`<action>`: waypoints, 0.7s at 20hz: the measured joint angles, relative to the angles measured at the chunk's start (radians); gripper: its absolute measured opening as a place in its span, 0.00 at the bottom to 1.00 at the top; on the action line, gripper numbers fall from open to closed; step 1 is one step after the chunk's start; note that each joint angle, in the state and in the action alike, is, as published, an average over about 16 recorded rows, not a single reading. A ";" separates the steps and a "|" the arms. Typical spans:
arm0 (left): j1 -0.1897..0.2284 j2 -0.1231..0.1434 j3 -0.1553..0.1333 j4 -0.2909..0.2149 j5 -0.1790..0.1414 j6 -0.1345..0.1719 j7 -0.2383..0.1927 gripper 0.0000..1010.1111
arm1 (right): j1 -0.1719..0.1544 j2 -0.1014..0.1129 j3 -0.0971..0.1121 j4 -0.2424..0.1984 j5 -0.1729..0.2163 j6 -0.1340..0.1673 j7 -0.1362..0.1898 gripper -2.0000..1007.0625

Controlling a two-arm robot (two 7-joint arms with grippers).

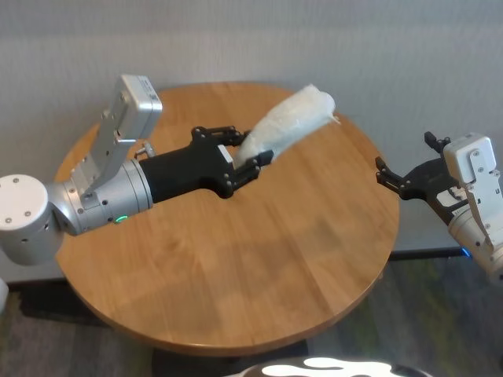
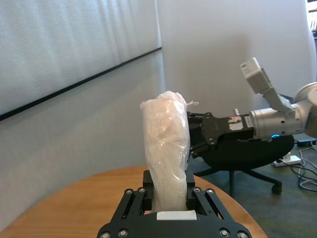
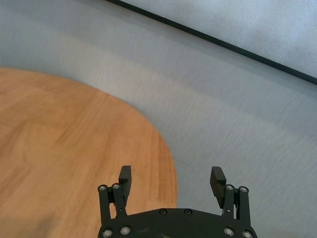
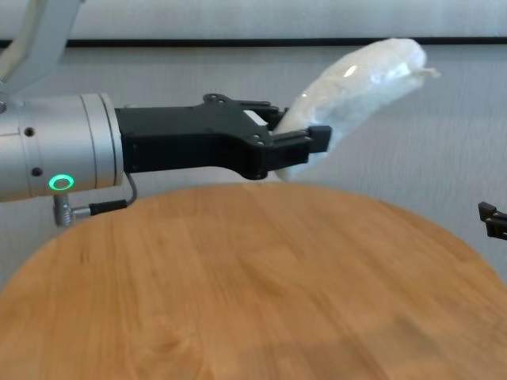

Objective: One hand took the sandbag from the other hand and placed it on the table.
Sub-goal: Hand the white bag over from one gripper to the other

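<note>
My left gripper [image 1: 245, 157], on the green-ringed wrist, is shut on one end of the white sandbag [image 1: 289, 122] and holds it well above the round wooden table [image 1: 236, 259]. The bag sticks out up and to the right, its tuft at the free end. It also shows in the left wrist view [image 2: 166, 148] and the chest view [image 4: 356, 75], with the left gripper [image 4: 295, 142] clamped on its lower end. My right gripper [image 1: 405, 169], on the blue-ringed wrist, is open and empty beside the table's right edge, apart from the bag. Its fingers [image 3: 125, 179] stand wide in the right wrist view.
A grey wall runs behind the table. A black office chair [image 2: 247, 153] stands on the floor beyond the right arm in the left wrist view. The table's right edge [image 3: 168, 163] lies just under the right gripper.
</note>
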State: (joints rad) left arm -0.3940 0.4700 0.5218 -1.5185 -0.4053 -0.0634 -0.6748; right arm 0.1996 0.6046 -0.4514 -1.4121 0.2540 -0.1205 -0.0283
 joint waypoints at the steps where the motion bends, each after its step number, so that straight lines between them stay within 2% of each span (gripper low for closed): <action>1: 0.000 0.000 0.001 0.000 0.000 0.002 0.004 0.38 | 0.000 0.000 0.000 0.000 0.000 0.000 0.000 0.99; 8: -0.001 0.002 0.002 -0.003 0.004 0.018 0.028 0.38 | 0.000 0.000 0.000 0.000 0.000 0.000 0.000 0.99; 14: 0.000 0.001 0.001 -0.002 0.005 0.019 0.025 0.38 | 0.000 0.000 0.000 0.000 0.000 0.000 0.000 0.99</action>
State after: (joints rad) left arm -0.3944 0.4711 0.5226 -1.5206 -0.4007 -0.0440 -0.6495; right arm 0.1996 0.6046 -0.4514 -1.4121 0.2540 -0.1204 -0.0283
